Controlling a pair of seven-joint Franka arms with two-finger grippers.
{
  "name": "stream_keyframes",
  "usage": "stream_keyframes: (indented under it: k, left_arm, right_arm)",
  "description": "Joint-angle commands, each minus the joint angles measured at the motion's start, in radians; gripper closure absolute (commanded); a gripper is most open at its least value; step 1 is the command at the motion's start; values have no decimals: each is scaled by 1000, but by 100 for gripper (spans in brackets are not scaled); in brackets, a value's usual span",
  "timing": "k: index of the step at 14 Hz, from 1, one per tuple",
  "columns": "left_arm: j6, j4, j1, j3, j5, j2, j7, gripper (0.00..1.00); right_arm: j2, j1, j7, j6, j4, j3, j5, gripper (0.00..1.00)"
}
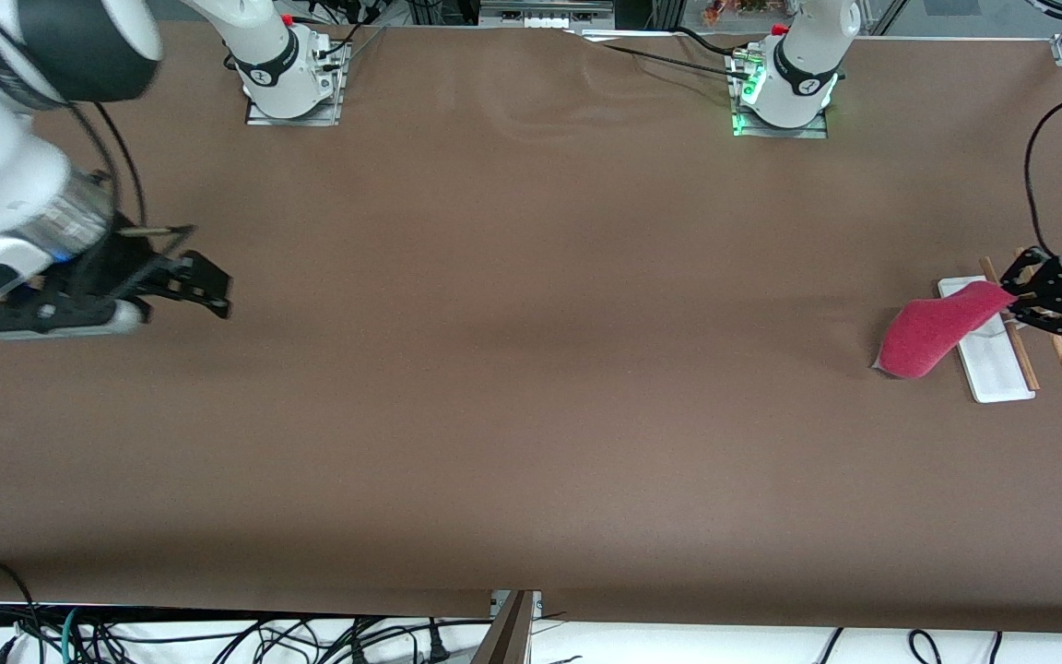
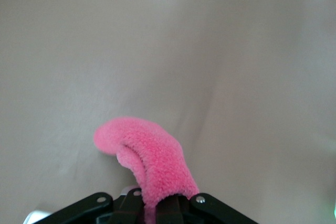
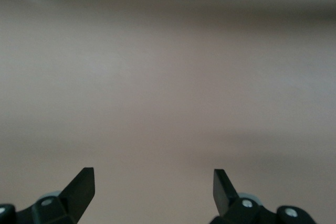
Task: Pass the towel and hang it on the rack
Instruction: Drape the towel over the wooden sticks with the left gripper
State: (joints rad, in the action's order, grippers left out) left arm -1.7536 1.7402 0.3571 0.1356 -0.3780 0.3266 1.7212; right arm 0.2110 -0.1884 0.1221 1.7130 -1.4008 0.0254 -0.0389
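Meanwhile left gripper (image 1: 1015, 297) pinches towel (image 1: 932, 329) over rack (image 1: 992, 355); right gripper (image 1: 208, 286) moves away

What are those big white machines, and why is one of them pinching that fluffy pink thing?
Those are two robot arms bolted along one edge of a brown table. The big picture comes from a camera high up across from them. The two smaller pictures come from little cameras on each arm's wrist, looking down past its pinching tool.

The left tool is shut on one end of the towel, the pink fluffy cloth; you see it close up in the left wrist picture. The towel droops down over the rack, a small white stand with thin wooden rods, at the left arm's end of the table.

The right tool is open and holds nothing. That arm is moving over bare table at its own end.
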Motion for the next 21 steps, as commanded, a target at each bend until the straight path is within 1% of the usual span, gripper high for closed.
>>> stream_keyframes:
  k: [1, 3, 5, 7, 9, 10, 11, 12, 13, 15, 17, 21]
  left_arm:
    - [112, -140, 58, -4, 34, 63, 34, 100]
    - [117, -157, 98, -5, 50, 83, 96, 100]
    - [117, -157, 149, -5, 50, 106, 121, 100]
    - [117, -166, 158, -5, 45, 143, 162, 100]
    - [126, -267, 201, -5, 37, 205, 216, 100]
    - [156, -299, 218, -5, 39, 219, 225, 100]
    - [187, -333, 229, -5, 42, 241, 227, 100]
    - [193, -349, 244, -5, 42, 247, 228, 100]
    - [192, -349, 255, -5, 44, 249, 228, 100]
    - [190, -349, 278, -5, 37, 265, 296, 100]
    - [187, -358, 305, -8, 36, 293, 313, 100]
    - [186, -436, 310, -5, 42, 342, 353, 100]
  right_arm:
    - [-105, 70, -36, -76, -82, -19, 11, 0]
    - [-152, 82, -35, -96, -133, -21, 68, 0]
    - [-166, 102, -35, -131, -149, -19, 77, 0]
    - [-176, 122, -38, -151, -148, -19, 83, 0]
    - [-196, 138, -35, -177, -149, -21, 83, 0]
    - [-200, 141, -30, -202, -147, -22, 85, 0]
    - [-196, 141, -60, -190, -142, -24, 86, 0]
    - [-194, 138, -135, -191, -136, -30, 106, 0]
    - [-200, 138, -151, -197, -136, -36, 109, 0]
    - [-197, 147, -160, -197, -139, -29, 105, 0]
    - [-200, 156, -145, -199, -141, -38, 105, 0]
    - [-197, 158, -151, -197, -145, -39, 105, 0]
